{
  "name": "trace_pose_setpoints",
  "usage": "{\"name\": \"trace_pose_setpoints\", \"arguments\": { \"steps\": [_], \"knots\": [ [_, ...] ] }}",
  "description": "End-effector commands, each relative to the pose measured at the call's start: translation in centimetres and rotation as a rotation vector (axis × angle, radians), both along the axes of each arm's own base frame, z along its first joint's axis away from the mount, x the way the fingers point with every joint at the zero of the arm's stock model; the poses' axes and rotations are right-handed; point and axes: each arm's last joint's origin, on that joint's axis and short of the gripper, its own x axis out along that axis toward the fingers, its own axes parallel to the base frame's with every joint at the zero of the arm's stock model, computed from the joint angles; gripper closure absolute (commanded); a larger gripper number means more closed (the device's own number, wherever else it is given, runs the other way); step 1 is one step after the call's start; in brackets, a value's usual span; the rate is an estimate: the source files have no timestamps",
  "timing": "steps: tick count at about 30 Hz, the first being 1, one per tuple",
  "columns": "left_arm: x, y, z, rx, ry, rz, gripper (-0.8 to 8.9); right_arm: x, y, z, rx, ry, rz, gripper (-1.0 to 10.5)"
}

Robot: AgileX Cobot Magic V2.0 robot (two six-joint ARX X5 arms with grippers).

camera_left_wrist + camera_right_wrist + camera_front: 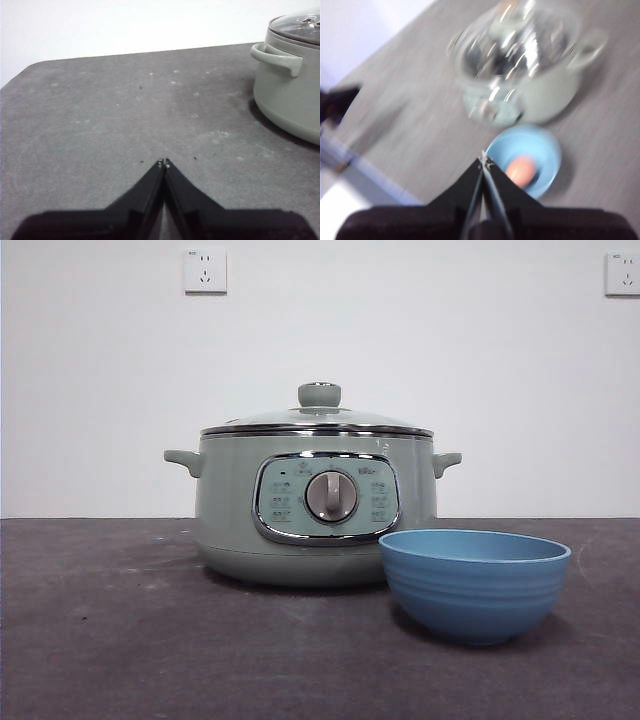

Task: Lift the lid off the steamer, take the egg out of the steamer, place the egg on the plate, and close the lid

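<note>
The pale green steamer [315, 502] stands mid-table with the glass lid [318, 418] seated on it, knob up. In front of it to the right sits the blue plate [474, 582], a bowl. From above, the right wrist view is blurred but shows the egg [522, 170] lying inside the plate [546, 149], close to the steamer [527, 75]. My right gripper [484, 160] hangs high above them, shut and empty. My left gripper [163, 162] is shut and empty, low over bare table to one side of the steamer [290, 85].
A dark grey table [120, 630] runs to a white wall with two sockets [205, 270]. The other arm shows as a dark shape [335, 102] at the edge of the right wrist view, beside the table's edge.
</note>
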Motion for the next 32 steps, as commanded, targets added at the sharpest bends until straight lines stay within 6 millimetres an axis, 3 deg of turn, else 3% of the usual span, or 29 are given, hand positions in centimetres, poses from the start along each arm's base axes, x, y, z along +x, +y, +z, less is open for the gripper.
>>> {"name": "trace_pose_setpoints", "arguments": {
  "steps": [1, 5, 13, 19, 24, 32],
  "knots": [
    [0.1, 0.0, -0.4, -0.01, 0.01, 0.006, 8.17, 0.3, -0.5, 0.1, -0.015, -0.134, -0.005, 9.5],
    [0.1, 0.0, -0.4, -0.01, 0.01, 0.006, 8.17, 1.1, -1.4, -1.8, -0.034, -0.256, -0.129, 9.5],
    [0.1, 0.0, -0.4, -0.01, 0.01, 0.006, 8.17, 2.9, -2.0, -9.9, -0.018, -0.459, -0.253, 9.5],
    [0.1, 0.0, -0.4, -0.01, 0.01, 0.006, 8.17, 3.3, -2.1, -15.0, -0.03, -0.479, -0.296, 9.5],
    [0.1, 0.0, -0.4, -0.01, 0.01, 0.006, 8.17, 3.5, -2.1, -17.3, -0.05, -0.417, -0.291, 9.5],
    [0.1, 0.0, -0.4, -0.01, 0.01, 0.006, 8.17, 3.4, -2.1, -18.3, -0.087, -0.32, -0.28, 9.5]
  ]
}}
